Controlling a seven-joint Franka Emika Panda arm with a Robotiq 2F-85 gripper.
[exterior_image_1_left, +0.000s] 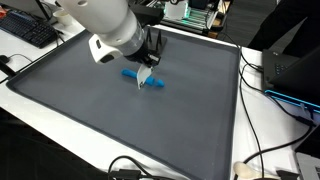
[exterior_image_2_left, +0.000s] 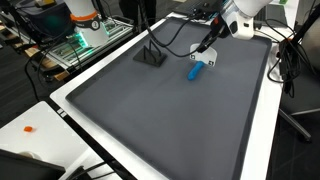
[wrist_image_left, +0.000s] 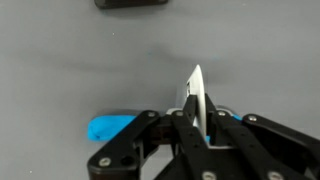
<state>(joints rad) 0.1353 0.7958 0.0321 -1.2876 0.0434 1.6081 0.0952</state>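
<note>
Wrist view: the gripper comes in from the bottom, jaws pinched narrow on a thin white piece that stands up on edge between them. Just left of it, a blue object lies flat on the grey mat. A black block sits farther off. In an exterior view, the white piece crosses the blue object on the far part of the mat; whether they touch, I cannot tell. The mat covers a white desk.
</note>
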